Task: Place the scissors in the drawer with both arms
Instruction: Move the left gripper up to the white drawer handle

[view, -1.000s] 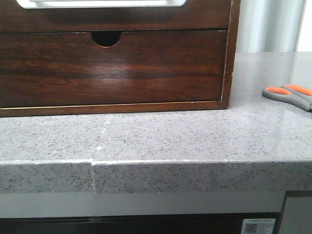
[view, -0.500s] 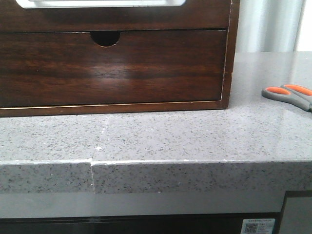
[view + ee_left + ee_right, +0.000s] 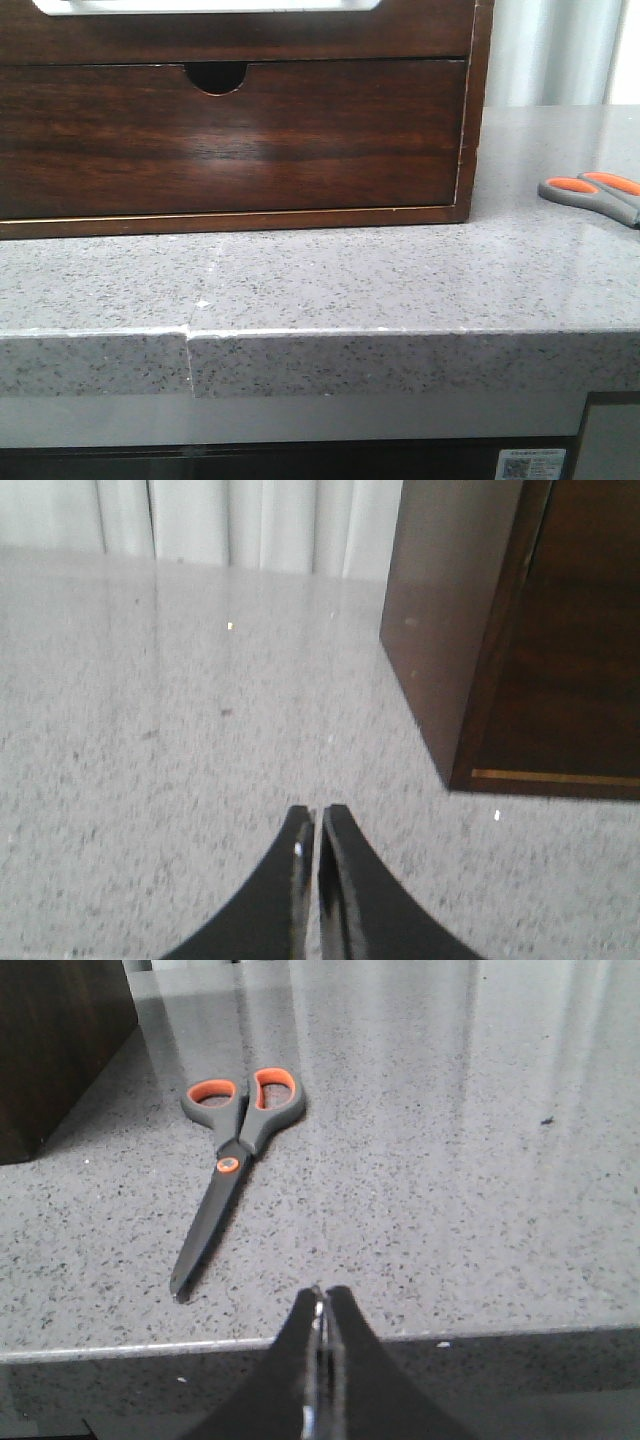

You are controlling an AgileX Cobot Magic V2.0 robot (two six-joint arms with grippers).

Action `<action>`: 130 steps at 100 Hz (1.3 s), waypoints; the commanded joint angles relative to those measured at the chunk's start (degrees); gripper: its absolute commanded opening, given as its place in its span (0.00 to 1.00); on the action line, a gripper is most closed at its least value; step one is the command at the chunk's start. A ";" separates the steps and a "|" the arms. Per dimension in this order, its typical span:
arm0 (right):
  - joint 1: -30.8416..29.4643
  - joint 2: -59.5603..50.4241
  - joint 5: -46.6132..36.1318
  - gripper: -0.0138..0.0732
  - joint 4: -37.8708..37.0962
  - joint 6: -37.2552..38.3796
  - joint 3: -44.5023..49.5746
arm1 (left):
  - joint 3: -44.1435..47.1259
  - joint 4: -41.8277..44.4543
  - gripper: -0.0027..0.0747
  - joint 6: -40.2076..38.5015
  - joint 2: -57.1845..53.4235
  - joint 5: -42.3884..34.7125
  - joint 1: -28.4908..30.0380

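Observation:
The scissors (image 3: pixel 590 195), grey handles with orange loop inserts, lie flat on the counter at the far right of the front view, partly cut off by the frame edge. In the right wrist view they lie whole (image 3: pixel 240 1130), blades closed and pointing toward the counter's front edge. My right gripper (image 3: pixel 323 1290) is shut and empty at that edge, short of the blade tip. The drawer (image 3: pixel 250 35) is the wide dark brown front of the cabinet, with a half-round notch in its top edge. My left gripper (image 3: pixel 317 810) is shut and empty over the counter beside the cabinet's corner.
The dark wood cabinet (image 3: pixel 470 130) stands on the grey speckled counter (image 3: pixel 330 280). Its taller lower drawer front (image 3: pixel 230 140) has a half-round notch. The cabinet's side shows in the left wrist view (image 3: pixel 450 650) and in the right wrist view (image 3: pixel 60 1040). Curtains hang behind.

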 commanded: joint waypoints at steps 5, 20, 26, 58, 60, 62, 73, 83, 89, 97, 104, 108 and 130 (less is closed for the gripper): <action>-0.32 -0.97 -5.01 0.09 -0.78 -0.37 1.72 | 1.05 -0.77 0.01 -0.38 -1.71 -8.00 -0.38; -0.32 -0.97 -6.05 0.09 -1.33 -0.37 1.72 | 1.05 -0.52 0.01 -0.38 -1.71 -8.12 -0.38; -0.32 -0.97 -8.17 0.09 -1.42 -0.37 1.72 | 1.05 -0.39 0.01 -0.38 -1.71 -8.12 -0.38; -0.32 -0.97 -19.54 0.09 -1.42 -0.37 1.50 | 1.05 -1.84 0.01 -0.38 -1.71 -10.93 -0.38; -0.32 -0.97 -19.54 0.09 -1.42 -0.37 1.34 | 1.05 -1.84 0.01 -0.38 -1.71 -11.34 -0.38; -0.32 -0.97 -19.54 0.09 -1.42 -0.37 1.15 | 0.91 -2.30 0.01 -0.38 -1.71 -11.62 -0.38; -0.32 -0.86 -17.04 0.09 -1.46 -0.37 -0.76 | 0.16 -3.80 0.01 -0.38 -1.71 -12.17 -0.38; -0.32 0.61 -12.68 0.09 -1.56 -0.37 -3.18 | -1.95 -3.80 0.01 -0.38 -0.76 -11.66 -0.38; -0.32 2.09 -11.63 0.09 -0.39 -0.37 -4.42 | -3.80 -3.80 0.01 -0.38 0.29 -11.09 -0.38; -0.32 4.95 -10.68 0.09 5.75 -0.24 -6.80 | -7.30 -3.80 0.01 -0.38 2.56 -10.24 -0.38; -0.32 8.29 -6.97 0.09 7.85 -0.24 -9.60 | -10.35 -3.69 0.01 -0.38 5.16 -9.35 -0.38; -0.32 11.06 -4.67 0.09 7.75 -0.24 -11.15 | -11.68 -3.69 0.01 -0.38 6.66 -9.24 -0.38; -0.32 21.03 -7.63 0.09 7.68 -0.24 -13.16 | -16.60 -3.08 0.01 -0.38 14.25 -11.21 -0.38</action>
